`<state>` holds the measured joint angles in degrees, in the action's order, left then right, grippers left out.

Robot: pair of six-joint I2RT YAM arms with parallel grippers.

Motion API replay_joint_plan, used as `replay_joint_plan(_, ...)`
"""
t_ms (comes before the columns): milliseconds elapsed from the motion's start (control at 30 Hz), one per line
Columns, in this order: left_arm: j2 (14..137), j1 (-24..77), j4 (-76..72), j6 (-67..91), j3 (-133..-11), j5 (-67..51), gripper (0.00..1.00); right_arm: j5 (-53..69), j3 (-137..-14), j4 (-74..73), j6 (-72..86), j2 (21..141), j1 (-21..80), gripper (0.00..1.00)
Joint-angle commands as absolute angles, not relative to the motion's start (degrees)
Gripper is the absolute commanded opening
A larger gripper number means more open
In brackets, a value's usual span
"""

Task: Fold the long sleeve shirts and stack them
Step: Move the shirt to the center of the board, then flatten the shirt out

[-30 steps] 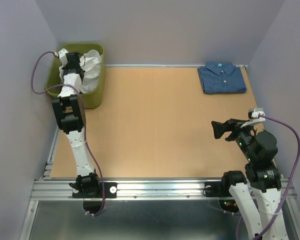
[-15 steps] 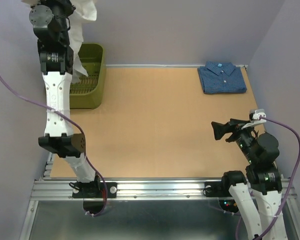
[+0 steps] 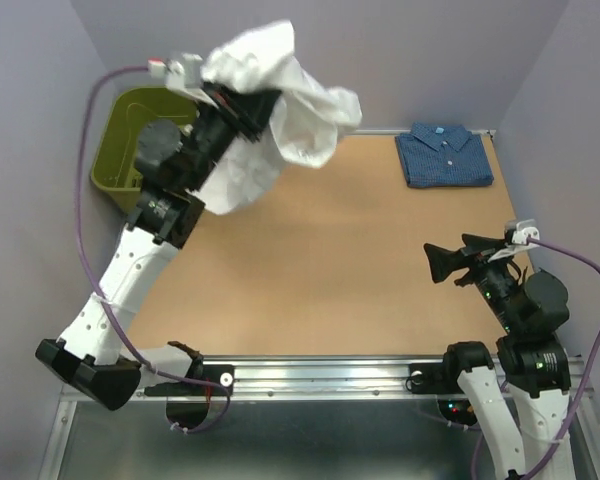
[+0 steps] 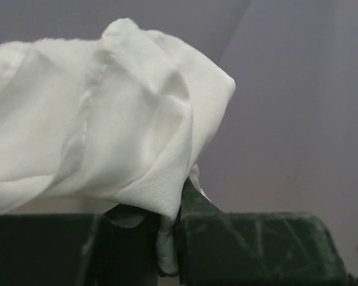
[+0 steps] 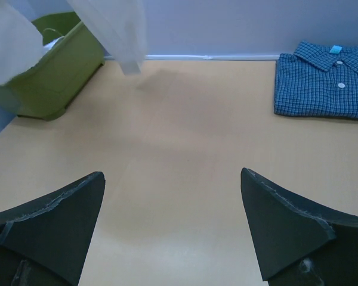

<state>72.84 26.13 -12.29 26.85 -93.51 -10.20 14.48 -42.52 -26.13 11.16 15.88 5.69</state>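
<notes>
White cloth is seen bunched high in the air: the white shirt [image 3: 275, 110] is clamped between the closed jaws of the left gripper [image 4: 170, 241], with a fold of fabric pinched in the narrow gap between the dark fingers. The shirt is held crumpled and billowing above the far left part of the table [image 3: 310, 270]. Loose cloth is draped over the wrist and hangs below it. The green bin [image 3: 120, 150] is placed at the far left corner, just behind the raised left arm, and its inside is mostly hidden by the arm in the overhead view. The dark blue shirt [image 3: 444, 155] is laid folded flat at the far right corner of the table, with its collar towards the back wall and its buttons facing up; a fine check is shown in the right wrist view. The right gripper [image 5: 173, 229] is held high over the right part of the table. Its jaws are spread wide apart with only bare tabletop seen between them, and it is kept well apart from both shirts.
</notes>
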Motion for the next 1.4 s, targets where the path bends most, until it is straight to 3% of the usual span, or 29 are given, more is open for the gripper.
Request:
replay_joint_plan(0, 63.93, 29.35, -17.23, 26.72, -70.71, -11.69, 0.32, 19.41, -45.88, -23.47, 9.15, 18.80, 6.07, 1.00)
replay_joint_plan(33, 61.98, 29.79, -16.01, 27.24, -66.40, -10.99, 0.50, 22.99, -46.05, -23.55, 8.71, 19.68, 6.06, 1.00)
replay_joint_plan(133, 52.76, 30.41, -13.98, 28.91, -51.36, -10.37, 0.69, 27.58, -46.49, -23.73, 9.58, 24.33, 6.15, 1.00)
replay_joint_plan(233, 43.27, 30.59, -5.66, 30.67, -41.42, -8.53, 0.82, 32.33, -46.67, -23.64, 9.93, 30.04, 6.07, 1.00)
replay_joint_plan(400, 32.10, 30.67, 5.61, 37.34, -32.44, -0.55, 0.83, 34.62, -47.19, -23.82, 11.77, 43.03, 6.15, 1.00)
replay_joint_plan(567, 32.16, 30.67, 7.13, 44.46, -27.87, 5.70, 0.82, 34.11, -48.16, -23.64, 13.44, 54.90, 6.59, 1.00)
replay_joint_plan(767, 40.16, 30.50, 0.89, 49.13, -26.01, 17.82, 0.81, 24.01, -50.71, -19.62, 15.02, 67.73, 17.72, 0.99)
replay_joint_plan(833, 43.76, 29.19, -1.22, 49.39, -25.84, 20.47, 0.80, 21.02, -50.71, -17.33, 16.25, 70.82, 19.50, 0.90)
replay_joint_plan(1000, 55.42, 19.88, -10.63, 49.04, -25.13, 12.93, 0.80, 17.59, -52.64, -10.47, 17.06, 79.60, 21.44, 0.78)
replay_joint_plan(1233, 69.07, 17.84, -13.35, 47.99, -29.35, 13.00, 0.80, 13.54, -57.83, -8.62, 13.01, 90.16, 24.95, 0.78)
replay_joint_plan(1367, 74.87, 17.84, -13.36, 47.02, -31.55, 11.96, 0.80, 10.20, -58.10, -7.65, 11.87, 96.66, 27.86, 0.82)
